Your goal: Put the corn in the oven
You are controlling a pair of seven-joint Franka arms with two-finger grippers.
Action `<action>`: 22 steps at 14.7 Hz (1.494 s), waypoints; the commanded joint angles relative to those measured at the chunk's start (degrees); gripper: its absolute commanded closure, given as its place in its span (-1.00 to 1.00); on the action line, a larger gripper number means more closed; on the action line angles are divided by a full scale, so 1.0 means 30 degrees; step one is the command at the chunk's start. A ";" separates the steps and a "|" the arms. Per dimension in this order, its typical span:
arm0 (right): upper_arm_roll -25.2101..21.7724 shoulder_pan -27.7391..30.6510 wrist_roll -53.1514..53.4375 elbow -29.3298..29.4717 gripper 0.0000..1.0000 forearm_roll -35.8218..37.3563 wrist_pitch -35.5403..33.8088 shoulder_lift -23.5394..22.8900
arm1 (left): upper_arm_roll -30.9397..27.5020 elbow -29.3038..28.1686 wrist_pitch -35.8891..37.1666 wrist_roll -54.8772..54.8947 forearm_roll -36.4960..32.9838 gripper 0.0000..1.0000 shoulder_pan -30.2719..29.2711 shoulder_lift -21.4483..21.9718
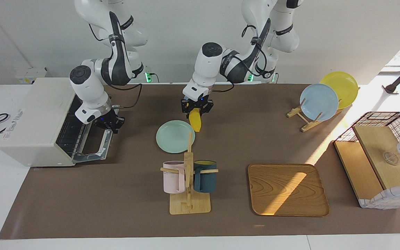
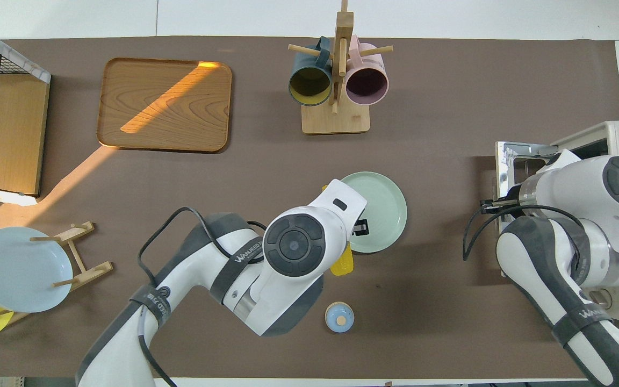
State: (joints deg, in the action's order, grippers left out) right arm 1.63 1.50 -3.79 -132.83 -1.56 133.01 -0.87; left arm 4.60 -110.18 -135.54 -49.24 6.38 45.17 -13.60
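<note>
The left end effector (image 1: pixel 197 107) pinches the corn (image 1: pixel 196 120) by its middle, so the yellow cob hangs roughly level in the air over the rim of the green plate (image 1: pixel 172 139), on the plate's side toward the left arm's end of the bench. In the overhead view only a sliver of the corn (image 2: pixel 342 263) shows from under the arm's wrist, between the plate (image 2: pixel 387 215) and the small blue bell (image 2: pixel 339 316). The left arm comes in from its base and stretches across the middle of the bench.

The right end effector (image 1: pixel 111 124) has its fingers pressed together at the top edge of the oven door (image 1: pixel 94 146), which is swung most of the way down in front of the oven (image 1: pixel 36 121); whether they grip the handle cannot be made out. The oven stands at the right arm's end of the bench, its wire rack visible inside the open mouth.

Farther from the robots than the plate stands a wooden mug rack (image 1: pixel 188 194) carrying a pink mug (image 1: pixel 173 177) and a dark blue mug (image 1: pixel 205 176). Beside it, toward the left arm's end, lies a wooden tray (image 1: pixel 288 190). A plate stand (image 1: pixel 304 119) with a blue plate (image 1: pixel 318 102) and a yellow plate (image 1: pixel 344 85) sits nearer to the robots, with a wire basket (image 1: pixel 387 121) at the bench's end.
</note>
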 commanded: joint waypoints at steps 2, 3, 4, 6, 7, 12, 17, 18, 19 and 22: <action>-0.0603 0.0819 -0.0496 -0.0575 1.00 0.0960 0.2385 -0.0998 | -0.0450 0.2823 -0.0904 -0.1571 0.0041 1.00 0.1378 -0.3077; -0.0603 0.0790 -0.0496 -0.0606 1.00 0.0960 0.2622 -0.1232 | -0.0450 0.3383 -0.0934 -0.1632 0.0041 1.00 0.1468 -0.3607; -0.0574 0.0790 -0.0467 -0.0607 1.00 0.0960 0.2683 -0.1467 | -0.0450 0.3475 -0.1224 -0.1603 0.0041 1.00 0.1468 -0.3671; -0.0487 0.0761 -0.0408 -0.0607 1.00 0.0786 0.2799 -0.1935 | -0.0450 0.3476 -0.2568 -0.1603 0.0041 1.00 0.1672 -0.4254; -0.0457 0.0616 -0.0408 -0.0607 1.00 0.0349 0.3090 -0.1996 | -0.0450 0.3389 -0.3213 -0.1574 0.0012 1.00 0.1731 -0.4373; -0.0457 -0.1962 0.1376 0.1963 1.00 -0.1647 0.1228 -0.2289 | -0.0480 0.3242 -0.4098 -0.1427 -0.0251 1.00 0.1439 -0.4873; -0.0457 -0.1993 0.1438 0.4634 0.82 -0.1647 -0.0947 -0.2816 | -0.0509 0.3008 -0.4303 -0.0813 -0.0282 1.00 0.1117 -0.4873; -0.0457 -0.2022 0.1467 0.4956 0.53 -0.1647 -0.1153 -0.2904 | -0.0509 0.2921 -0.4303 -0.0812 -0.0282 1.00 0.1117 -0.4873; -0.0457 -0.2023 0.1467 0.5018 0.46 -0.1647 -0.1155 -0.2962 | -0.0509 0.2920 -0.4303 -0.0812 -0.0282 0.77 0.1117 -0.4873; -0.0369 -0.2197 0.1729 0.5368 0.01 -0.1647 -0.1708 -0.2963 | -0.0509 0.2920 -0.4245 -0.0870 -0.0253 -1.00 0.1088 -0.4844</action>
State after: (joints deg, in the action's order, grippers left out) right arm 0.29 -4.74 0.66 -118.87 -5.36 130.00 -8.80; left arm 3.10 -101.08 -147.06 -52.28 6.14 48.59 -28.00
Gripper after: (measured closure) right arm 0.537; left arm 0.361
